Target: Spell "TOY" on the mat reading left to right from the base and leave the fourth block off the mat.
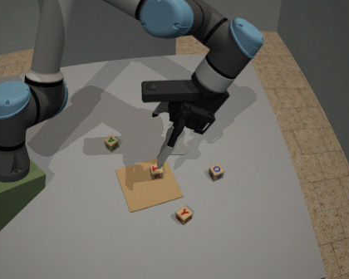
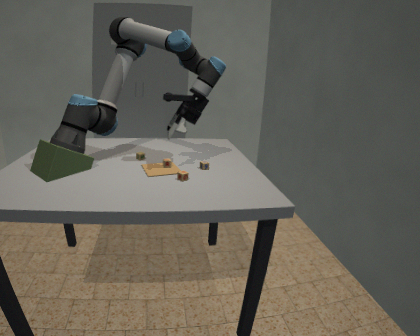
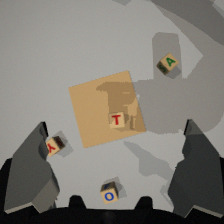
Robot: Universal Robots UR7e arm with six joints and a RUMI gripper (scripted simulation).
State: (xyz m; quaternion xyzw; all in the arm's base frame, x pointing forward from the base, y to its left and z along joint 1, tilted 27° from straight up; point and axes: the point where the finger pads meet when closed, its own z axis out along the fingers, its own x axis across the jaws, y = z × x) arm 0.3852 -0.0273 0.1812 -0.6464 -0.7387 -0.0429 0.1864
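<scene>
A tan mat [image 1: 146, 195] [image 2: 153, 171] [image 3: 90, 110] lies mid-table. The T block [image 1: 157, 171] [image 2: 167, 162] [image 3: 116, 120] sits on the mat near one edge. The O block [image 1: 216, 172] [image 2: 204, 165] [image 3: 109, 193], the Y block [image 1: 184, 215] [image 2: 183, 175] [image 3: 53, 145] and the green A block [image 1: 111, 144] [image 2: 140, 156] [image 3: 169, 63] stand on the bare table around the mat. My gripper [image 1: 171, 151] [image 2: 176, 128] [image 3: 114, 122] is open and empty. It hangs well above the table, roughly over the T block and the O block's side of the mat.
The arm's green wedge base [image 1: 13, 195] [image 2: 61, 162] stands at the table's left side. The grey table [image 1: 258, 232] [image 2: 226, 195] ends at edges near the right and the front. The arm's elbow and forearm reach over the far half of the table.
</scene>
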